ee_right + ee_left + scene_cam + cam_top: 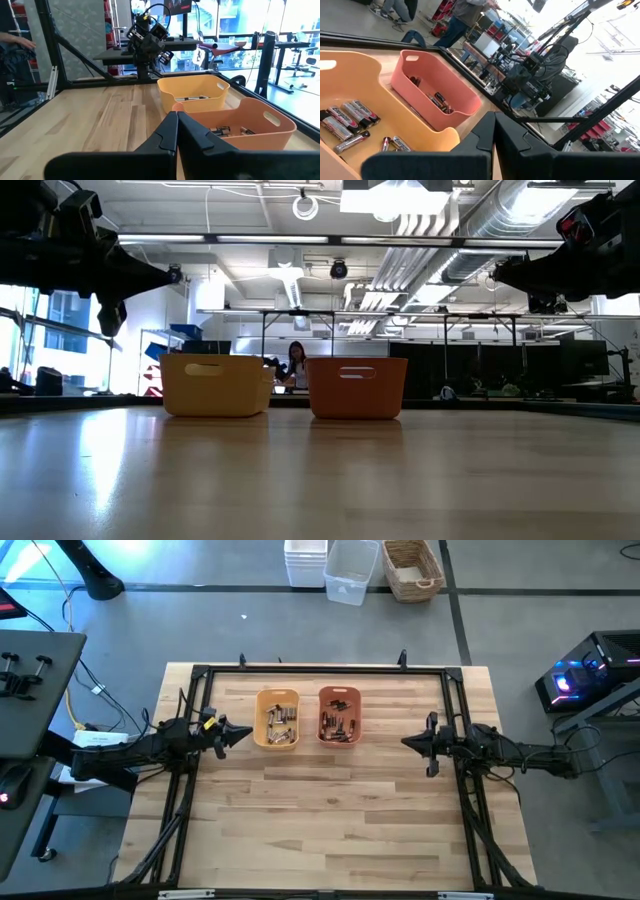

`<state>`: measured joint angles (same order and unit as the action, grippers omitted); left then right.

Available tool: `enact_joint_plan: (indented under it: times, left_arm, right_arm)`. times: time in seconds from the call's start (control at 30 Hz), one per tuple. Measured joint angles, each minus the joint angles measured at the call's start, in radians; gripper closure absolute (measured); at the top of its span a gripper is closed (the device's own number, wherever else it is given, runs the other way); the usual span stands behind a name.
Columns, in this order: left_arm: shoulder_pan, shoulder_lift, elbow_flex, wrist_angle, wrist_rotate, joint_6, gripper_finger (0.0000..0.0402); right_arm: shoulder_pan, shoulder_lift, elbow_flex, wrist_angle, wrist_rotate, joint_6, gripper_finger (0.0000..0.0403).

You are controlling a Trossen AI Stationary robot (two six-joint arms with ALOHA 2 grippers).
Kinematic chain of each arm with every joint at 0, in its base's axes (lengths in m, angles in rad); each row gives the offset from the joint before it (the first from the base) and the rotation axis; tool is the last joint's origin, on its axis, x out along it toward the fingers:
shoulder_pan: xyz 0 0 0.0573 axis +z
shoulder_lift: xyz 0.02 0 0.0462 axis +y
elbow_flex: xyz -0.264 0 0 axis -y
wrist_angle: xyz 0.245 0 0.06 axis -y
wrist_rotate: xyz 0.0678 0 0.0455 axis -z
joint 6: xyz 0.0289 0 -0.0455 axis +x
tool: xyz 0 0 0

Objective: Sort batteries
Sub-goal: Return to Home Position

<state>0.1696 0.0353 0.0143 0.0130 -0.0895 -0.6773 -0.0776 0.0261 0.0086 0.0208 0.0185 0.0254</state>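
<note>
Two oblong trays stand side by side at the far middle of the table: a yellow tray [277, 719] and an orange tray [340, 717]. Several batteries [283, 726] lie in the yellow one and more batteries [341, 725] in the orange one; they also show in the left wrist view [350, 117]. My left gripper [247, 732] hovers level just left of the yellow tray, shut and empty. My right gripper [405, 741] hovers level, right of the orange tray, shut and empty.
A black metal frame [320, 669] runs around the table's far edge and sides. Beyond the far edge, on the floor, stand white bins [340, 565] and a wicker basket [412, 568]. Bare wood [320, 820] lies in front of the trays.
</note>
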Motion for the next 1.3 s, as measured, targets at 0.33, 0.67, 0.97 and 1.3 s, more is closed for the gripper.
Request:
enact_joint_plan:
  times: [0.33,0.67,0.97,1.3]
  left_arm:
    - [-0.202,-0.032,-0.002,-0.001,0.039,0.707,0.0401]
    - [-0.255,-0.032,-0.002,-0.001,0.052,0.634,0.0401]
    - [-0.255,-0.021,-0.003,-0.002,0.052,0.601,0.0401]
    - [-0.255,-0.021,-0.003,-0.001,0.052,0.601,0.0401]
  right_arm:
    - [0.0,0.001,0.0,0.0,-0.004,0.0,0.0402]
    - [0.0,0.001,0.0,-0.001,-0.007,0.0,0.0402]
    - [0.0,0.0,0.0,-0.001,-0.008,0.0,0.0402]
    - [0.0,0.0,0.0,-0.001,-0.008,0.0,0.0402]
